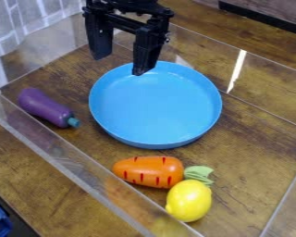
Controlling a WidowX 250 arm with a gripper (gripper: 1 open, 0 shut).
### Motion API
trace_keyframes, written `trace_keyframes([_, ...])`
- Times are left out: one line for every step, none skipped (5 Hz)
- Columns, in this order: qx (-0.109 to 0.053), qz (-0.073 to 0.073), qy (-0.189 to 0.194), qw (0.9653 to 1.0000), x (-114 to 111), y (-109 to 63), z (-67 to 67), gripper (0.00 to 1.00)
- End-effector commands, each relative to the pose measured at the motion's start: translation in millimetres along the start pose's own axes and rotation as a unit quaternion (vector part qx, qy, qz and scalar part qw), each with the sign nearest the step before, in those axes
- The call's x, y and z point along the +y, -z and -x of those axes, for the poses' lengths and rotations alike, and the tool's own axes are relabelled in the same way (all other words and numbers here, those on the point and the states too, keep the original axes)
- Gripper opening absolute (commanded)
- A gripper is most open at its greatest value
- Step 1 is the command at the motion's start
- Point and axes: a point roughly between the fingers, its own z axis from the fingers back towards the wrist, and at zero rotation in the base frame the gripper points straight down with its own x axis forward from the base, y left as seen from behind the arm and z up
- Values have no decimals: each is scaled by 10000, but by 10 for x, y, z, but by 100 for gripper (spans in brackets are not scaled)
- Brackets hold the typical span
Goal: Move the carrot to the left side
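The carrot [150, 170] is a stubby orange toy with dark line marks and a green leafy top, lying on the wooden table near the front, just below the blue plate. My gripper [123, 53] hangs at the back of the scene above the plate's far left rim, pointing down. Its two black fingers stand apart and nothing is between them. The gripper is well away from the carrot.
A large blue plate [203, 123] fills the middle. A purple eggplant [47, 106] lies at the left. A yellow lemon [188, 200] sits right next to the carrot's green top. Clear plastic walls [64, 162] border the table.
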Motion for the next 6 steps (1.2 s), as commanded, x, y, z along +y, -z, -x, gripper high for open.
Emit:
trace_keyframes([49,2,8,10000,-45,64,-5,100])
trace_keyframes([95,4,24,10000,-95,130,-9,100])
trace_keyframes([113,-15,361,9993,-192,185,68,100])
trace_keyframes([25,-50,1071,9942,-436,251,240,100])
trace_keyframes([-35,-196,1605,9868,-599,383,325,100])
trace_keyframes([-57,-400,2016,9786,-686,548,309,100])
